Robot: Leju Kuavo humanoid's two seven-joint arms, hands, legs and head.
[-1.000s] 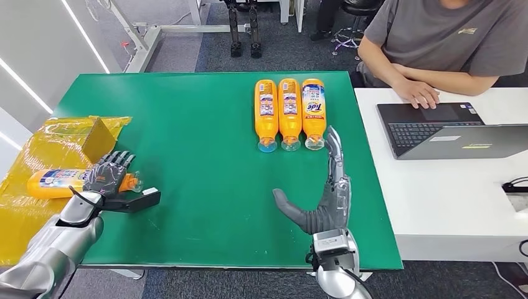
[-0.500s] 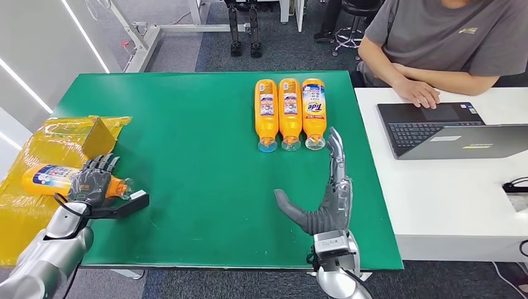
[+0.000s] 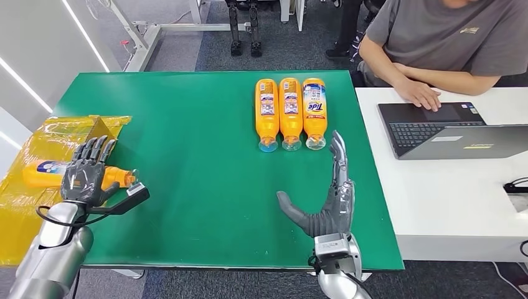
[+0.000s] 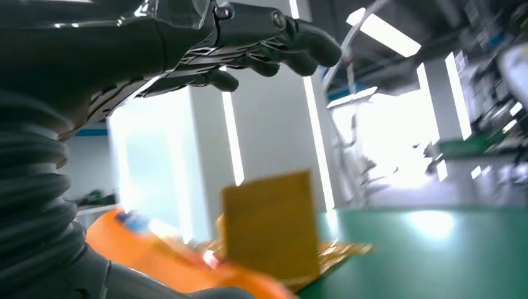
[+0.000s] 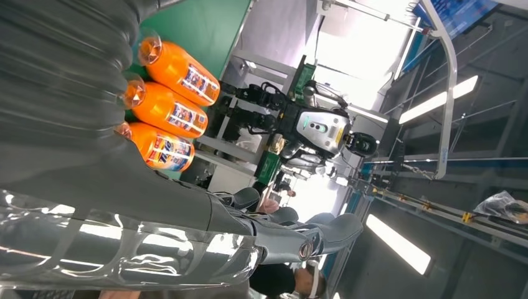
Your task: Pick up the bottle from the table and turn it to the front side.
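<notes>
Fingers of the left hand (image 3: 87, 174) are spread above the orange bottle (image 3: 47, 174) at nine o'clock; the right hand (image 3: 327, 199) is held open, empty.

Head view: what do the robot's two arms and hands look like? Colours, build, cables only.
Both forearms are polished silver metal cylinders. The left hand is dark grey with jointed segmented fingers, and a thin black cable loops at its wrist. The right hand has a matte grey palm and thumb with shinier metallic grey fingers; black cables trail beside its silver wrist. The wrist views show grey ribbed covers.
</notes>
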